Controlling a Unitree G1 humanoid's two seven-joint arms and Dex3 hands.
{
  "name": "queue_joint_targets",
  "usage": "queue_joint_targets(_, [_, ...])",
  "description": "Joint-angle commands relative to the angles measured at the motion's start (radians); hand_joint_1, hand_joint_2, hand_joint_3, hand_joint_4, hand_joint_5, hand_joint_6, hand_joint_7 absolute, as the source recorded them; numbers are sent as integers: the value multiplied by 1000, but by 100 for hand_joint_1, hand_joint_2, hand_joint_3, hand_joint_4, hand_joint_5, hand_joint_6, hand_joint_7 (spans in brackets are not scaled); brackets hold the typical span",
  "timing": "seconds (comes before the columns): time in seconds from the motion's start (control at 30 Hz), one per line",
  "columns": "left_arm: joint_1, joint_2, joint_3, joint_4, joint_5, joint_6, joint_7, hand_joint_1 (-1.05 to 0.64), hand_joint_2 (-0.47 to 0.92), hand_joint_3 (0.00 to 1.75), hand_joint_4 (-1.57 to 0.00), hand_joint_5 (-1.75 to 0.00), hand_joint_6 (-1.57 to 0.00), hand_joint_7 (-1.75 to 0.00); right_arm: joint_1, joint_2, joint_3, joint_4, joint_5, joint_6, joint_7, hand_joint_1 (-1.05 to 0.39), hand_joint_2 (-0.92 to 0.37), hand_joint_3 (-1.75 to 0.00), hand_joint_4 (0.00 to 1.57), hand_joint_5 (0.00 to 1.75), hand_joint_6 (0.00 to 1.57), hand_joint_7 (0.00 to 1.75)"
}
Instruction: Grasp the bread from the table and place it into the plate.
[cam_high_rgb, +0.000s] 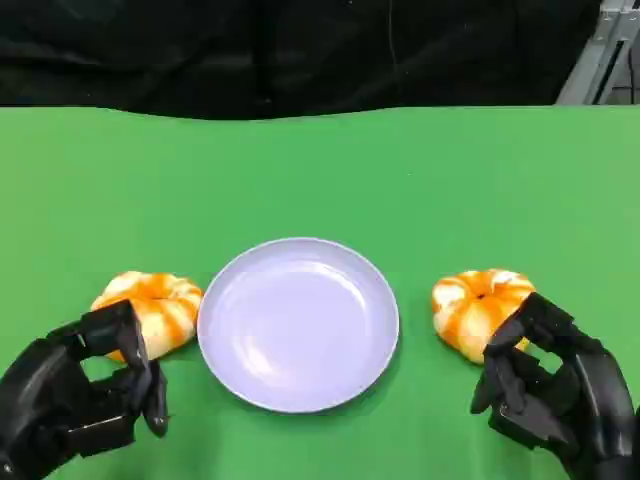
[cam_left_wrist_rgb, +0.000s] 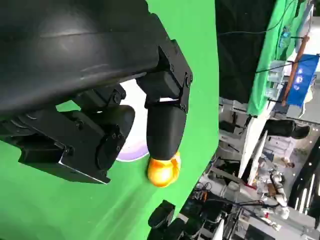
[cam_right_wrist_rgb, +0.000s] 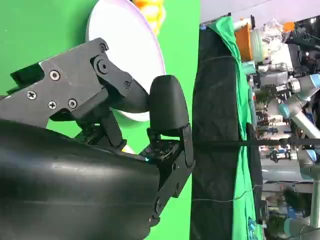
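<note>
Left hand (cam_high_rgb: 85, 385) at lower left of head view, low over table, fingers curled inward, nothing between them. Right hand (cam_high_rgb: 555, 385) at lower right, mirrored pose, fingers curled, nothing held. Left wrist view: black shell, one finger (cam_left_wrist_rgb: 165, 127) extended. Right wrist view: finger (cam_right_wrist_rgb: 169, 107) bent similarly.

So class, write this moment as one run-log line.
stage: pre-grasp | left hand: curled, near left bread | right hand: curled, near right bread | plate: empty
</note>
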Motion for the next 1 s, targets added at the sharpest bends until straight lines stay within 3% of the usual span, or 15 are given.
queue_joint_targets(0.03, [1,15,5,-10,6,12,9,8,61,139,-90,-175,-73,-175,1,-4,-6,-9,7,2,-3,-13,-61,-110,84,175,65,163])
queue_joint_targets(0.47, [0,4,7,-6,28,-29,19,9,59,139,-89,-175,-73,-175,3,-6,-3,-13,-4,-2,-7,-12,-61,-110,84,175,65,162])
queue_joint_targets(0.5, [0,-4,7,-5,45,-60,29,7,58,135,-79,-175,-67,-172,3,-5,-4,-9,-2,-7,-5,-12,-61,-110,84,175,65,162])
queue_joint_targets(0.53, [1,-12,5,-3,69,-98,40,2,58,123,-62,-172,-60,-158,2,-5,-5,-7,0,-11,-2,-12,-62,-110,84,175,65,162])
queue_joint_targets(0.6, [2,-6,-14,11,163,-205,66,-3,60,107,-52,-158,-58,-135,0,-6,-7,-3,5,-10,1,-11,-62,-110,84,175,65,162])
queue_joint_targets(0.63, [2,2,-27,22,220,-263,80,-11,73,73,-47,-118,-57,-98,-1,-6,-9,-2,7,-7,2,-12,-61,-110,84,175,65,162])
queue_joint_targets(0.67, [2,20,-46,31,302,-330,105,-14,83,53,-50,-97,-62,-75,-3,-7,-9,-1,7,-4,3,-12,-61,-110,84,175,65,162])
queue_joint_targets(0.7, [3,30,-58,40,357,-376,123,-23,88,37,-51,-68,-64,-46,-3,-7,-10,0,7,-3,4,-12,-61,-110,84,175,65,162])
queue_joint_targets(0.73, [2,51,-73,44,427,-428,146,-26,90,32,-52,-56,-66,-34,-3,-8,-9,0,2,-5,1,-12,-61,-110,84,175,65,162])
queue_joint_targets(0.83, [-6,111,-109,43,647,-521,241,-56,92,29,-26,-27,-47,-9,-6,-8,-8,-1,-1,-3,0,-13,-61,-109,84,175,65,161])
queue_joint_targets(1.0, [-62,161,-144,55,886,-519,388,-75,92,24,-13,-12,-40,-1,-10,-7,-8,8,-1,-10,2,-12,-62,-109,84,175,65,161])
